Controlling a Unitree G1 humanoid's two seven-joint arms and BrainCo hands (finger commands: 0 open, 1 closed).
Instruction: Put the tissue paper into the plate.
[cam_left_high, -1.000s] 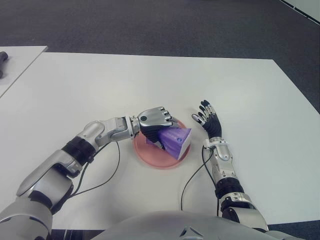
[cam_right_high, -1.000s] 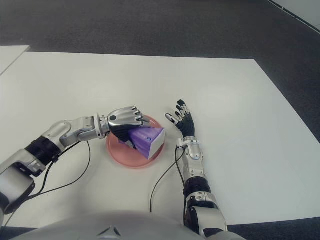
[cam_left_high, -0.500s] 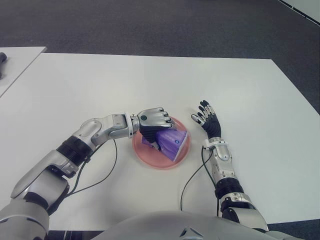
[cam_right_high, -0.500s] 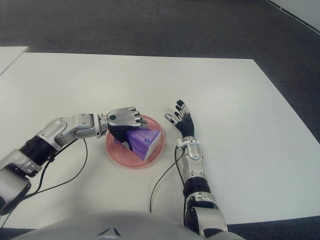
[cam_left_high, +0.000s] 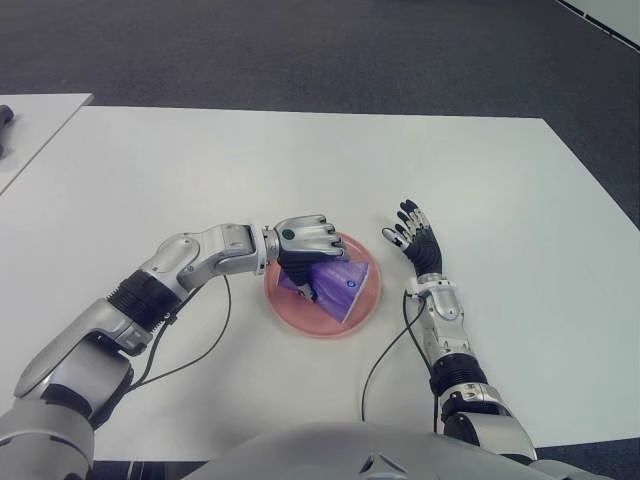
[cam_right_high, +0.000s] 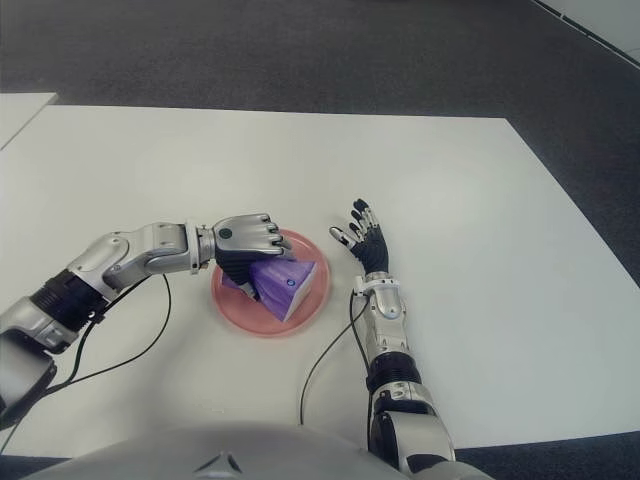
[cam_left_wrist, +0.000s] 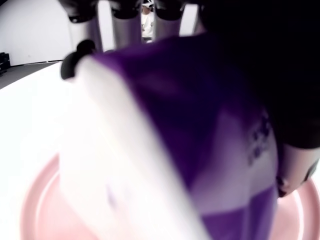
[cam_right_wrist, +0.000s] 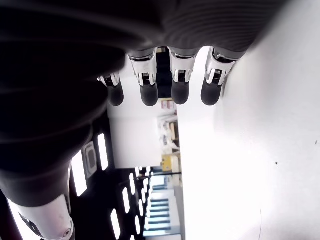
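Over the pink plate (cam_left_high: 322, 322), left hand (cam_left_high: 306, 240) clasps the purple tissue pack (cam_left_high: 340, 284), seemingly touching; right hand (cam_left_high: 414, 238) splayed.

White table (cam_left_high: 200, 160), pink plate (cam_left_high: 300, 316) lying on it

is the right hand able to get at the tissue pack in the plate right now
Probably not cleanly: the left hand is clamped over the tissue pack in the plate. The right hand is open just beside the plate.
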